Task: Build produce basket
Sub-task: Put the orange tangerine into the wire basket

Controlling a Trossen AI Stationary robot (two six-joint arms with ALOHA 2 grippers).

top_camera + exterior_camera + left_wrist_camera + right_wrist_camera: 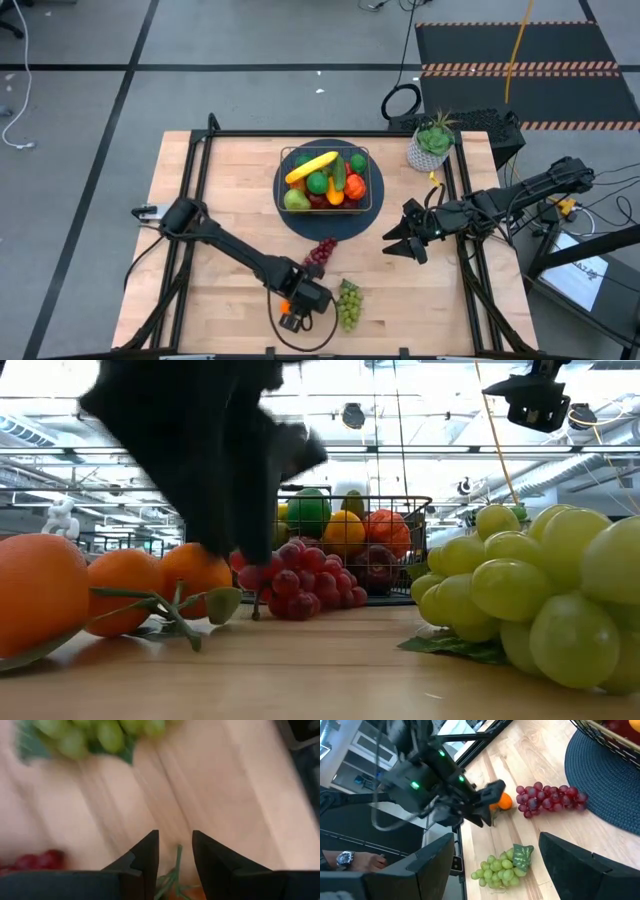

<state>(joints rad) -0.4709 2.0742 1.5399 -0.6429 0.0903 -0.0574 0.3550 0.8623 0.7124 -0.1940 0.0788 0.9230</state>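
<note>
Left gripper (175,857) fingers apart above oranges (120,595) with green stem near bench front edge; light, rigid, swing-prone. Right gripper (403,244) fingers apart.

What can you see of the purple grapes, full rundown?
The purple grapes are one bunch of dark red-purple, glossy, plastic-looking berries, packed tight and tapering to one end. The bunch lies flat on the wooden table, outside the basket, with one end at the edge of the round dark mat. The oranges lie close beside it; I cannot tell whether they touch. The left gripper is over the oranges, not the grapes. Nothing holds the bunch.
</note>
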